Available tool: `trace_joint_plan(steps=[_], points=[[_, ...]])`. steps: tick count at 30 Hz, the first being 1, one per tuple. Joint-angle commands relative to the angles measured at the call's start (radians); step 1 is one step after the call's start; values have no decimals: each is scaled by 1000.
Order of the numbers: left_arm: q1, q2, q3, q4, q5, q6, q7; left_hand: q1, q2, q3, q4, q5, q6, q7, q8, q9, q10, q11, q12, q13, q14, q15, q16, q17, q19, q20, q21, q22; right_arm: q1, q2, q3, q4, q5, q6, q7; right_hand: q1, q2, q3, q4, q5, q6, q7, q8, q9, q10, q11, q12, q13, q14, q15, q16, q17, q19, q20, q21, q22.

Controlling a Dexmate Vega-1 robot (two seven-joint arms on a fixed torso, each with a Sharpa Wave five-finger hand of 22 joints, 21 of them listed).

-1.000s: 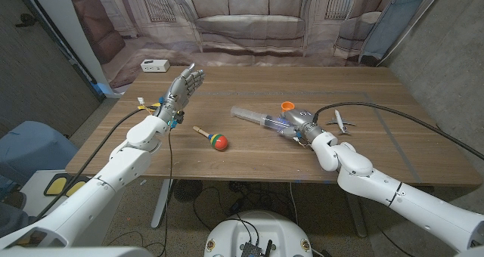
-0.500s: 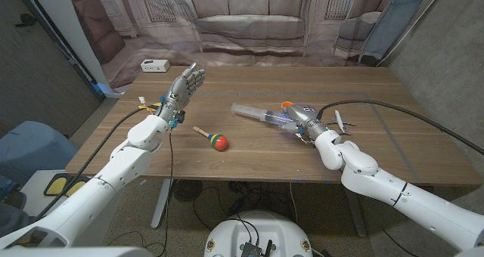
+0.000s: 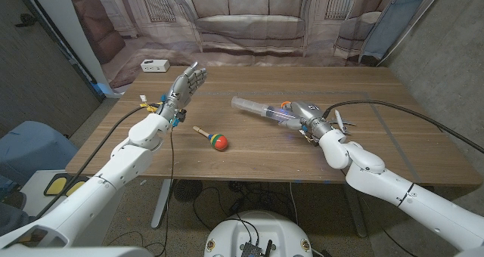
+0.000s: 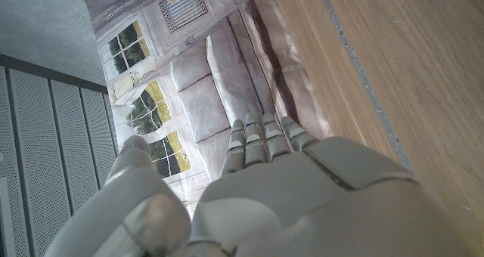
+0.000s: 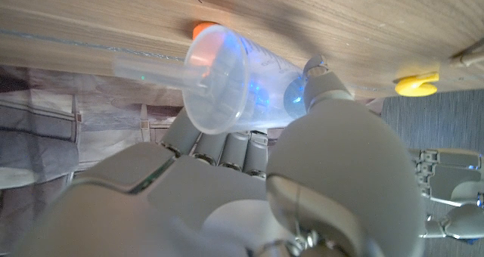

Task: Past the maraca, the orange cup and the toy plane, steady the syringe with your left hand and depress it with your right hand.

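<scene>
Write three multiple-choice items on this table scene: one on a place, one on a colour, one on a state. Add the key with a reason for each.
1. Where does the maraca lie?
A. Between the two hands
B. Inside the orange cup
C. On the white power strip

2. What colour is the cup behind the syringe?
A. Green
B. Orange
C. Black

3. What is the left hand doing?
A. Gripping the syringe
B. Pressing on the maraca
C. Raised with its fingers apart, holding nothing

Key: 1 A, it lies on the table between the hands. 2 B, an orange rim shows past the syringe. 3 C, only the right hand holds the syringe.
</scene>
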Motion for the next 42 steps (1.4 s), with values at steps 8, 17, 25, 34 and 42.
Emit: trace_joint_plan(steps=[8, 17, 25, 34, 42], points=[[-4, 8, -1, -22, 19, 5, 16, -1, 5, 2, -6, -1, 10, -3, -3, 6, 8, -1, -3, 5, 9, 6, -3, 5, 4, 9, -2, 2, -47, 37, 96, 86, 289, 222, -76, 36, 109, 133, 138, 10, 97, -91, -5, 5, 38, -24, -6, 2, 32, -89, -9, 1, 0, -2, 16, 3], [-25, 7, 5, -28, 36, -1, 10, -1, 5, 2, -6, -1, 10, -4, -3, 6, 8, 0, -3, 5, 9, 6, -3, 5, 4, 9, -2, 2, -57, 36, 117, 78, 313, 265, -102, 35, 106, 139, 144, 9, 101, -92, -8, 4, 47, -33, -9, 2, 38, -89, -10, 4, 1, -1, 26, 3], [-43, -1, 26, -31, 38, -1, -16, -1, 6, 2, -7, -1, 11, -3, -3, 6, 9, -1, -3, 5, 11, 6, -2, 5, 5, 7, -2, 2, -62, 36, 128, 71, 297, 299, -131, 34, 101, 142, 147, 8, 109, -100, -10, 4, 61, -48, -10, 2, 57, -102, -6, 9, 5, -5, 37, 3], [-59, 0, 31, -39, 57, -6, -18, -1, 6, 1, -7, -1, 11, -2, -3, 6, 11, -2, -3, 5, 13, 6, -2, 5, 6, 6, -1, 2, -64, 47, 141, 90, 319, 355, -136, 34, 97, 145, 148, 8, 110, -101, -15, 4, 57, -57, -18, 2, 55, -102, -13, 11, -3, -9, 44, 3], [-71, -4, 39, -42, 69, -7, -20, 0, 6, 1, -7, -1, 11, -2, -3, 6, 11, -1, -3, 5, 13, 6, -2, 5, 5, 6, -2, 2, -63, 64, 149, 112, 342, 398, -137, 34, 97, 147, 149, 7, 111, -103, -19, 4, 60, -50, -22, 2, 55, -103, -18, 12, -5, -10, 52, 2]])
